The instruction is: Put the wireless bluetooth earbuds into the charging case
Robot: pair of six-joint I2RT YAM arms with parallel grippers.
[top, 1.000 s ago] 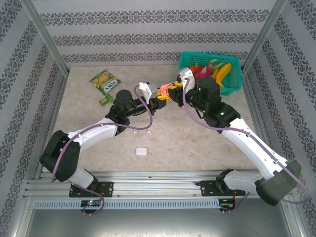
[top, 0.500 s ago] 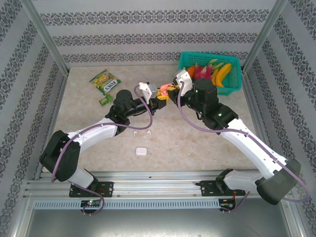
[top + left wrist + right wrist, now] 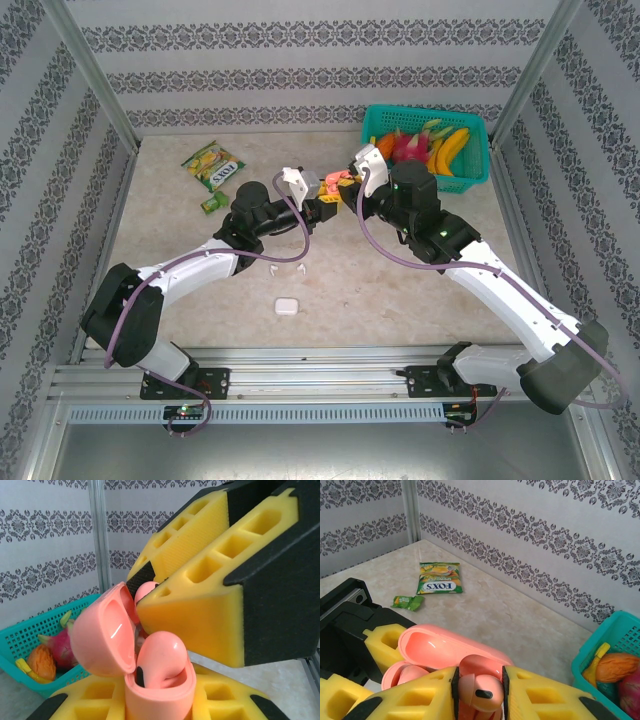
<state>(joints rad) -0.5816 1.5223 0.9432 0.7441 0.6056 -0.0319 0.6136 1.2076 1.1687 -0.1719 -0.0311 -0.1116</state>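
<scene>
While both arms stretch inward, left gripper (image 3: 157, 700) clamps open pink case (image 3: 150, 677), right gripper (image 3: 479, 686) pinches coral earbud (image 3: 481, 694).

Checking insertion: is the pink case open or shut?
Open. The pink case has its lid hinged back, with a pink earbud showing inside.

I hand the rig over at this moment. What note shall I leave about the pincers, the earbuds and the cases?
Left pincer: shut on the open pink case.
Right pincer: shut on a pink earbud, right at the case.
Done: the other pink earbud sits in the case.
To do: seat the held one; then the white earbuds and white case, lying on the table.
</scene>
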